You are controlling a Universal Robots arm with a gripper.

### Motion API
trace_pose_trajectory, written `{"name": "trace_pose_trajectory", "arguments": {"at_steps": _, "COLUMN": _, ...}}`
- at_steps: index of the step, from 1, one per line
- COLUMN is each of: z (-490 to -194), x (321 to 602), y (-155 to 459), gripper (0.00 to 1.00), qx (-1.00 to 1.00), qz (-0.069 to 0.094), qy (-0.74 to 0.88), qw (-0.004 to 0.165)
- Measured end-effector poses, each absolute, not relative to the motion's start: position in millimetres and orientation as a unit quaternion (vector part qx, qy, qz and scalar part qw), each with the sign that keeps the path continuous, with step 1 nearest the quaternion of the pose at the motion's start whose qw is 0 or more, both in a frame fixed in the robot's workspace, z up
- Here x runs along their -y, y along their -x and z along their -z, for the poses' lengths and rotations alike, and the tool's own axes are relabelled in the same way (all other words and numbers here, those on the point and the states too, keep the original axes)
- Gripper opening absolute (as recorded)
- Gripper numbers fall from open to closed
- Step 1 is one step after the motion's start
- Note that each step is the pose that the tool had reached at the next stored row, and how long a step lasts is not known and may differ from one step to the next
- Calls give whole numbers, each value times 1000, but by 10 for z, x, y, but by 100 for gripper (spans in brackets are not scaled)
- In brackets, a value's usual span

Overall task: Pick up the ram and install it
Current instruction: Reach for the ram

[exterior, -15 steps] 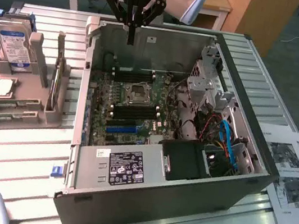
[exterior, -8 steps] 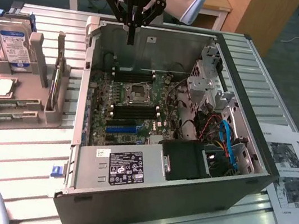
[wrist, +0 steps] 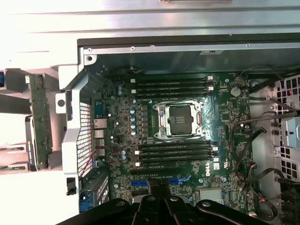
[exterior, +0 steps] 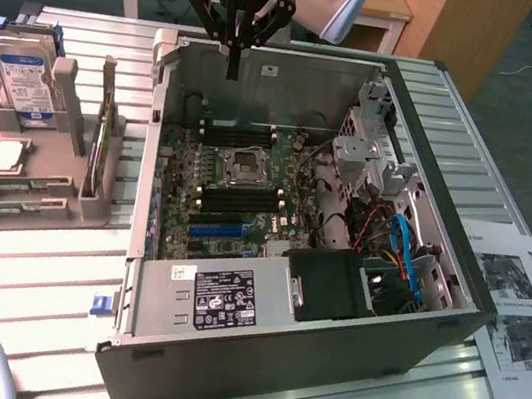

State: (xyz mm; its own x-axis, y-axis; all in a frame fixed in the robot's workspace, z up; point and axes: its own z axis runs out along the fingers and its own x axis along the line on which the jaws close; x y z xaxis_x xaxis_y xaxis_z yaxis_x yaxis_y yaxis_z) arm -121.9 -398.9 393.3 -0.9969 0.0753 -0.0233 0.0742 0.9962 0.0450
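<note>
The ram (exterior: 102, 148) stands on edge in a grey holder on the table, at the exterior view's left of the open computer case (exterior: 404, 348). In the wrist view the ram (wrist: 40, 117) is in the low slots at the far left edge. My gripper (exterior: 233, 65) hangs shut and holds nothing, above the far edge of the case, well away from the ram. Its black linkage (wrist: 157, 208) shows in the wrist view over the motherboard (wrist: 234, 140). Black memory slots (wrist: 173, 152) lie bare on both sides of the processor socket (wrist: 180, 119).
A silver hard drive (exterior: 24, 80) and a processor chip (exterior: 4, 158) sit in the same grey holder (exterior: 11, 210). Inside the case are a black fan unit (exterior: 328, 285), coloured cables (exterior: 399, 251) and a drive cage (exterior: 366, 145). Printed sheets (exterior: 519, 331) lie at the exterior view's right.
</note>
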Motion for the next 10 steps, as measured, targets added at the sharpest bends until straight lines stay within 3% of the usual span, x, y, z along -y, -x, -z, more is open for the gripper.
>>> {"name": "trace_pose_trajectory", "arguments": {"at_steps": 10, "z": -3931, "x": 3989, "y": 1394, "gripper": 10, "qx": -999, "qz": -22, "qy": -37, "qw": 13}}
